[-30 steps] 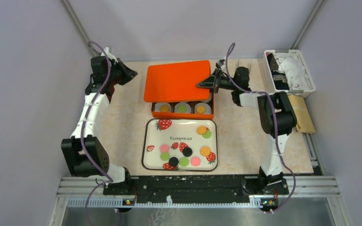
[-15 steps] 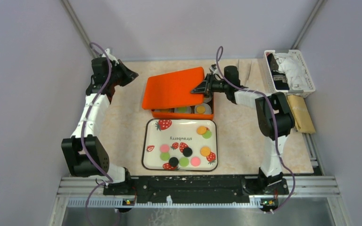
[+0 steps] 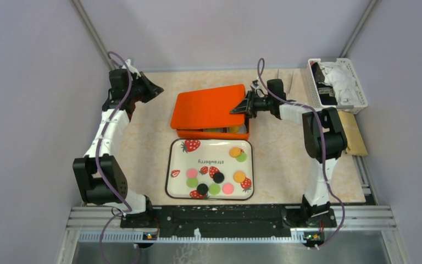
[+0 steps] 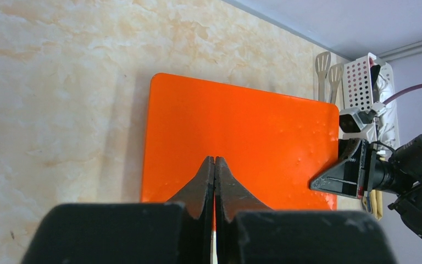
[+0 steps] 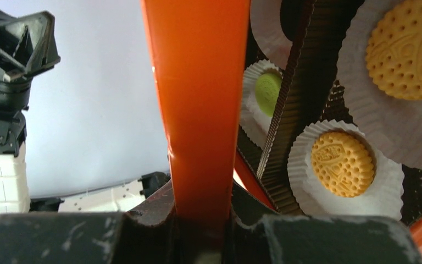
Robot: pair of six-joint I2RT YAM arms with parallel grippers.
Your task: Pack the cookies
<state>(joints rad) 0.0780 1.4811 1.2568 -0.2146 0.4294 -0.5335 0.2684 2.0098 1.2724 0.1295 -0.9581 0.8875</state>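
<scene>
Left fingers [image 4: 214,181]: pressed fully together, holding nothing. They hang above the far left of the table [image 3: 143,143], left of the lid and apart from it, so out of the other arm's way.
Lid [image 3: 209,105]: flat orange rectangle, tilted over the box. Its right edge sits higher, where it is gripped. It hides most of the box from above.
Box [image 3: 211,134]: orange, at the far middle of the table, just beyond the tray. Only a narrow strip along its near side shows under the lid.
Cookies in the box [image 5: 342,163]: the right wrist view looks in under the lid and shows orange and green ones, each in a white paper cup [image 5: 382,181], in separate compartments.
Tray [image 3: 209,151]: white with strawberry print, near middle of the table. It is not in use now.
Cookies on the tray [image 3: 239,176]: about ten lie loose, in orange, pink, green and black. They stay there while the lid is handled.
Right fingers [image 3: 243,107]: narrow, clamped on the lid's right edge, one above and one below. This grip carries the lid's weight and sets its tilt.
Basket [image 3: 338,82]: white, far right corner, well apart from the work.
</scene>
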